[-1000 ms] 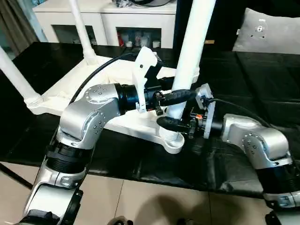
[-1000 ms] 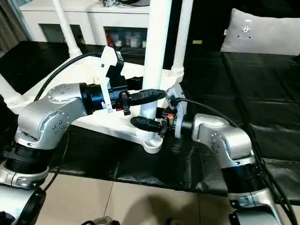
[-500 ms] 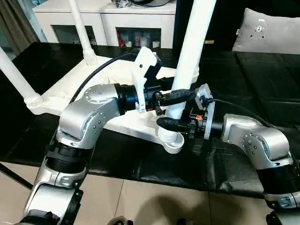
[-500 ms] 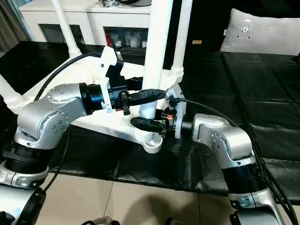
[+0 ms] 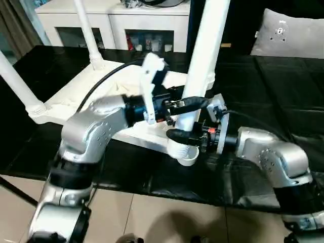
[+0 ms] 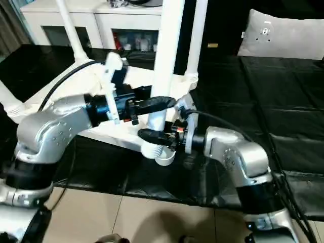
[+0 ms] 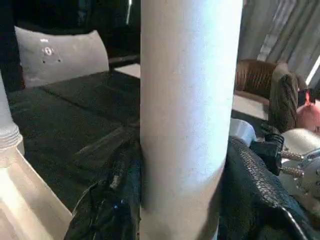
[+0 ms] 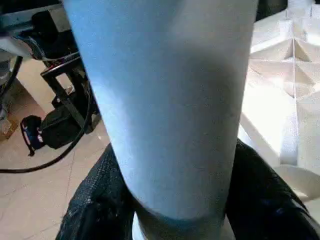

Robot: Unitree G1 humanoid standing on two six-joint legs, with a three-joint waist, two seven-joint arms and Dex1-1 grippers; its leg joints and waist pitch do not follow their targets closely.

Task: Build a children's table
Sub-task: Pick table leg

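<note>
The children's table lies upside down, its ribbed white top (image 5: pixel 61 98) resting on the black work surface. Three legs stand upright in corner sockets: one at the left (image 5: pixel 17 81), one at the back (image 5: pixel 87 30) and one at the back right (image 6: pixel 196 35). A further leg (image 5: pixel 205 45) is held just left of the near corner socket (image 5: pixel 185 154), its threaded end out of it. My left gripper (image 5: pixel 191 105) is shut on this near leg, with black fingers (image 7: pixel 250 190) on both sides. Just below it and close above the socket, my right gripper (image 5: pixel 183 133) is shut on the same leg (image 8: pixel 170 100).
The black-covered work surface (image 5: pixel 283 91) stretches to the right, and its front edge runs just below the near socket over a tiled floor (image 5: pixel 167 217). A white glass-doored cabinet (image 5: pixel 116 20) stands behind, with a grey cushion (image 5: pixel 291 33) at the back right.
My right gripper's fingers have closed in onto the near leg. My left forearm has turned, still holding the leg. The leg stays upright.
</note>
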